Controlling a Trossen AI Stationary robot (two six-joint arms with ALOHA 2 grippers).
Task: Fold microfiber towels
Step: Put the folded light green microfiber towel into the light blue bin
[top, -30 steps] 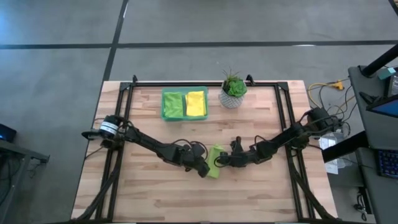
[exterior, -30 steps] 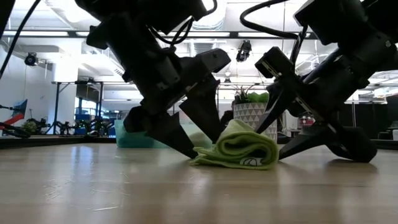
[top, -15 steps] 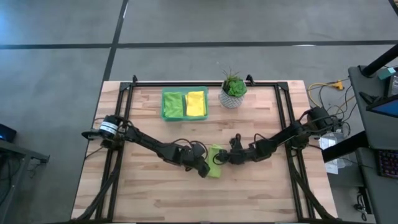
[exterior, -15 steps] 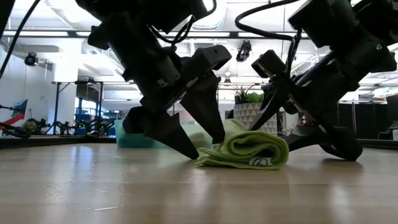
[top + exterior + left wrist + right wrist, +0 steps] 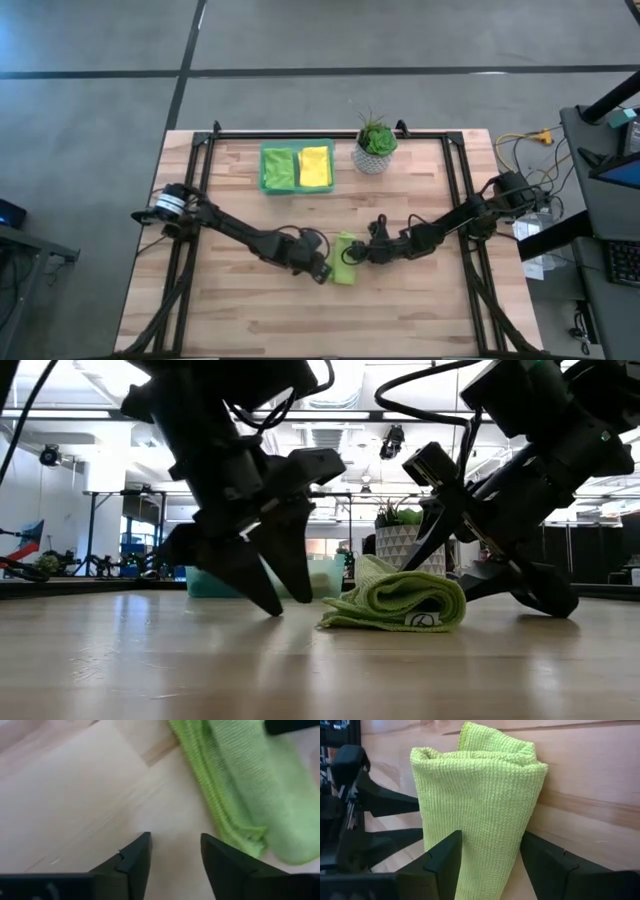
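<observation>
A lime green microfiber towel (image 5: 345, 259), folded into a thick bundle, lies on the wooden table near its middle. It also shows in the low view (image 5: 400, 603) and in the right wrist view (image 5: 480, 795). My right gripper (image 5: 360, 255) reaches it from the table's right, and the towel fills the gap between the fingers (image 5: 492, 852). My left gripper (image 5: 323, 269) stands open just left of the towel, apart from it (image 5: 288, 606). Only bare wood shows between its fingers (image 5: 175, 847). My right gripper has the folded towel between its two part-open fingers, at the end of the bundle nearest to it (image 5: 472, 852), over several layers. The fingers slant down from the table's right. The bundle is narrower at the fingers than beyond them. Its underside (image 5: 380, 625) rests on the table.
A green tray (image 5: 265, 168) at the back of the table holds a green towel (image 5: 281, 168) and a yellow towel (image 5: 315, 166). A potted plant (image 5: 375, 146) stands to the tray's right. Bare wood lies toward the near edge (image 5: 320, 320).
My left gripper has drawn back from the towel's left end toward the table's left, and the gap between its fingers has narrowed. Before that the towel slid a little toward the table's right; it now lies still.
</observation>
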